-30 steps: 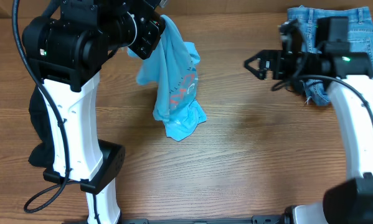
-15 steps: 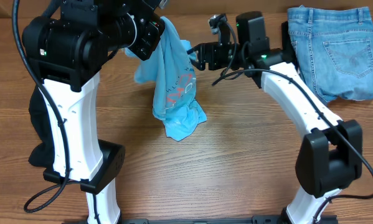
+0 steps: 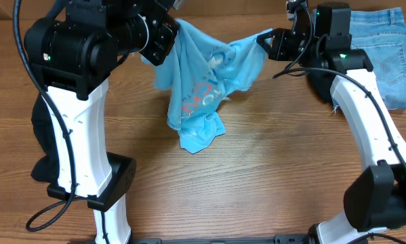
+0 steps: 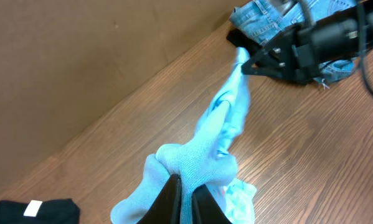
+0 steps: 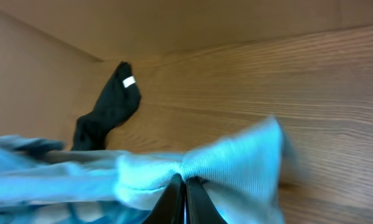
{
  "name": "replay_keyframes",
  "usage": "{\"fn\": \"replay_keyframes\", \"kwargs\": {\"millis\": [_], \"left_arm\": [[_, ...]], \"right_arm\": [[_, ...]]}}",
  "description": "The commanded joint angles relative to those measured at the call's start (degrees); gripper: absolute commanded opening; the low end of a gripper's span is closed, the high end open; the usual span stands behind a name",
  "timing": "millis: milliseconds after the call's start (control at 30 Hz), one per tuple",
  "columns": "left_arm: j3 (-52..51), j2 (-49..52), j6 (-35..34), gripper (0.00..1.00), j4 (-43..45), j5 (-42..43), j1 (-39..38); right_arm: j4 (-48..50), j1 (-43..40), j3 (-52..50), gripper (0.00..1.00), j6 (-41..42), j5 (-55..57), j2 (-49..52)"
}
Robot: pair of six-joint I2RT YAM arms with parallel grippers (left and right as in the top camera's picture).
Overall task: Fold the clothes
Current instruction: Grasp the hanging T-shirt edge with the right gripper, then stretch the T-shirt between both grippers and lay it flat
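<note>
The clothes are a light-blue T-shirt (image 3: 196, 88) with pink-red lettering. It hangs bunched above the table and its lower end rests on the wood. My left gripper (image 3: 174, 26) is shut on the shirt's top bunch; in the left wrist view cloth (image 4: 198, 162) is pinched between the jaws of the left gripper (image 4: 185, 186). My right gripper (image 3: 262, 39) is shut on a side edge of the shirt and holds it out to the right, so a band of cloth spans between the two grippers. In the right wrist view the right gripper (image 5: 185, 183) pinches a fold of blue fabric (image 5: 236, 162).
Blue denim shorts (image 3: 382, 41) lie at the back right, behind the right arm. A black garment (image 3: 43, 149) lies at the left edge beside the left arm's white column (image 3: 87, 135). Bare wood stretches in front of the shirt.
The right gripper swung left to the hanging shirt, shut on its edge, then drew back right, spreading the cloth sideways. The left arm stayed in place.
</note>
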Motion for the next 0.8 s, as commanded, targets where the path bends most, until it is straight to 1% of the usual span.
{"fn": "replay_keyframes", "kwargs": {"millis": [0, 33, 67, 133, 167, 200, 233, 367, 433, 500, 567, 633, 767], "left_arm": [[0.4, 0.0, -0.4, 0.41, 0.2, -2.5, 0.0], [0.4, 0.0, -0.4, 0.45, 0.2, -4.4, 0.0], [0.4, -0.2, -0.6, 0.46, 0.2, -6.4, 0.0], [0.4, -0.7, -3.7, 0.45, 0.2, -13.1, 0.0], [0.4, -1.1, -5.4, 0.41, 0.2, -15.8, 0.0], [0.4, -1.4, -6.4, 0.35, 0.2, -16.6, 0.0], [0.4, -1.4, -6.6, 0.34, 0.2, -15.6, 0.0], [-3.5, -0.3, -6.2, 0.39, 0.2, -9.0, 0.0], [-9.4, 1.6, -2.9, 0.43, 0.2, -4.1, 0.0], [-15.4, 4.0, 2.7, 0.48, 1.5, 2.8, 0.0], [-20.6, 7.8, 5.5, 0.57, 5.9, 6.7, 0.0], [-22.8, 11.6, 5.5, 0.61, 10.4, 9.0, -0.1], [-22.9, 21.6, 5.5, 0.72, 18.9, 19.2, -0.4]], "right_arm": [[-2.5, -2.6, 1.1, 0.04, -1.4, 0.6, -4.7], [-3.5, -4.2, 1.1, 0.04, -1.9, 0.6, -6.6], [-4.9, -6.7, 1.1, 0.04, -2.5, 0.6, -9.2], [-7.3, -11.3, 1.1, 0.04, -2.9, 0.6, -14.0], [-8.7, -13.3, 1.1, 0.04, -3.0, 0.6, -16.3], [-10.5, -15.1, 1.1, 0.04, -3.5, 0.6, -18.6], [-12.1, -16.0, 1.1, 0.04, -4.6, 0.6, -19.9], [-18.7, -15.8, 1.0, 0.04, -7.7, 2.3, -20.8], [-21.2, -15.8, 1.0, 0.04, -8.3, 2.5, -20.1], [-22.4, -15.8, 1.0, 0.04, -9.3, 2.5, -20.1], [-23.3, -15.8, 1.0, 0.04, -10.0, 2.5, -20.1], [-24.0, -15.8, 1.0, 0.04, -10.4, 2.5, -20.1], [-25.6, -15.8, 1.0, 0.04, -11.8, 2.8, -20.1]]}}
